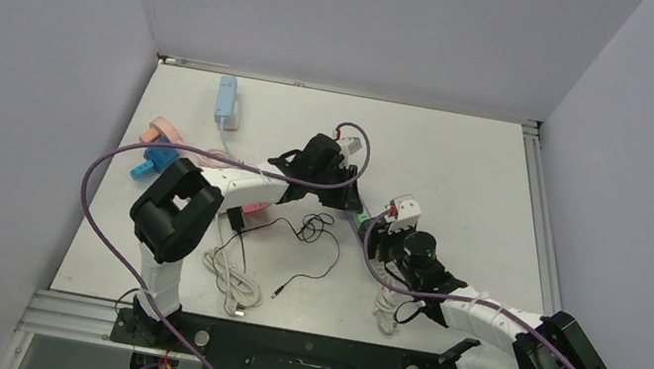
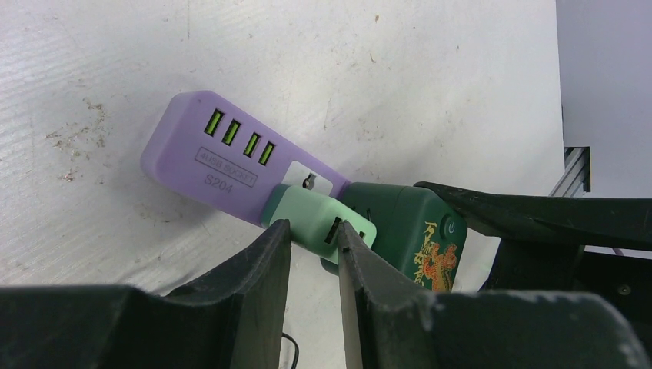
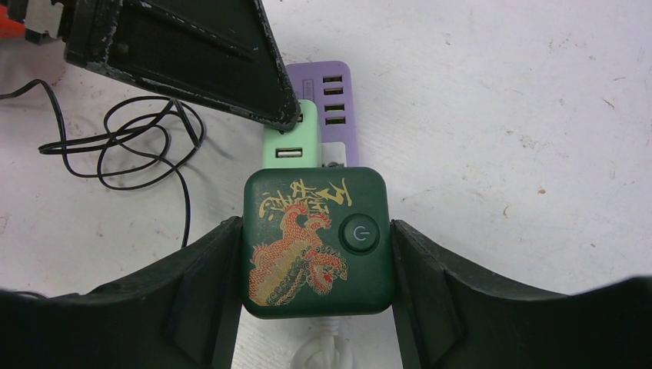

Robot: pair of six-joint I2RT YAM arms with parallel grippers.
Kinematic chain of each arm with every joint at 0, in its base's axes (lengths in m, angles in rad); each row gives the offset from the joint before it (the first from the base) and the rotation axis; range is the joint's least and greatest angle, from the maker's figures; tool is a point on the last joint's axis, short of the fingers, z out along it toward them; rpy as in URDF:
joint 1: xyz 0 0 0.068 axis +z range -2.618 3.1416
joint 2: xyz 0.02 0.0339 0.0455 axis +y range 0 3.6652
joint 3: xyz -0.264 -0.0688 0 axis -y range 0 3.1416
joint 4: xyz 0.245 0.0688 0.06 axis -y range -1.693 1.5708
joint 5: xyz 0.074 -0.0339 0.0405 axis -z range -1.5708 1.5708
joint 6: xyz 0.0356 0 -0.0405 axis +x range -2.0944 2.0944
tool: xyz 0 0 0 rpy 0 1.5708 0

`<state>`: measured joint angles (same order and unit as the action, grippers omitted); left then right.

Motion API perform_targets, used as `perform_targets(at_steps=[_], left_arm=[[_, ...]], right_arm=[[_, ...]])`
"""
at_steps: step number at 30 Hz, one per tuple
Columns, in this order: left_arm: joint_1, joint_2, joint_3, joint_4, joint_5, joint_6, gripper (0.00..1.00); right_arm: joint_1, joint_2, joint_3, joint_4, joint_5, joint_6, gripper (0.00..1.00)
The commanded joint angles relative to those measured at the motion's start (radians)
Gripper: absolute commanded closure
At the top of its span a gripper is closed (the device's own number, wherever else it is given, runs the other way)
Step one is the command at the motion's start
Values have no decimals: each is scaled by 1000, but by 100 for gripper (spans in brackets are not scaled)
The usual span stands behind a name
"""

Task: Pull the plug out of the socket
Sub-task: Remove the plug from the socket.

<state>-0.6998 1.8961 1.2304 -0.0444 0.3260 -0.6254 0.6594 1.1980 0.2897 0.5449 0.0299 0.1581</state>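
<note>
mint-green plug [image 3: 289, 148] seated in the side of dark green socket cube [image 3: 315, 242] with gold-red dragon print

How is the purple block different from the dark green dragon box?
The purple block is long and flat; the green box is chunky and square. The purple block shows four lime slots; the green box has a dragon and a button. The right gripper holds only the green box. It is held above the table.

left end effector [image 1: 352, 201] and right end effector [image 1: 378, 240] flank a green plug [image 1: 362, 219].
</note>
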Motion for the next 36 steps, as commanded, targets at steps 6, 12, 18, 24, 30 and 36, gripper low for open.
perform_targets(at_steps=[6,12,18,24,30,36], left_arm=[[-22,74,-20,-138,-35,41,76],[-23,77,-18,-143,-35,42,76],[-23,81,-16,-143,-33,42,76],[-25,81,-14,-145,-29,42,76],[-27,80,-14,-147,-29,43,76],[-30,82,-12,-149,-29,46,76]], right_arm=[[29,-31,30,82,9,-27,95],[158,7,71,33,166,-116,95],[199,40,93,18,221,-137,95],[194,-5,65,39,238,-127,95],[100,-55,32,64,130,-63,95],[-11,-83,4,92,-17,11,95]])
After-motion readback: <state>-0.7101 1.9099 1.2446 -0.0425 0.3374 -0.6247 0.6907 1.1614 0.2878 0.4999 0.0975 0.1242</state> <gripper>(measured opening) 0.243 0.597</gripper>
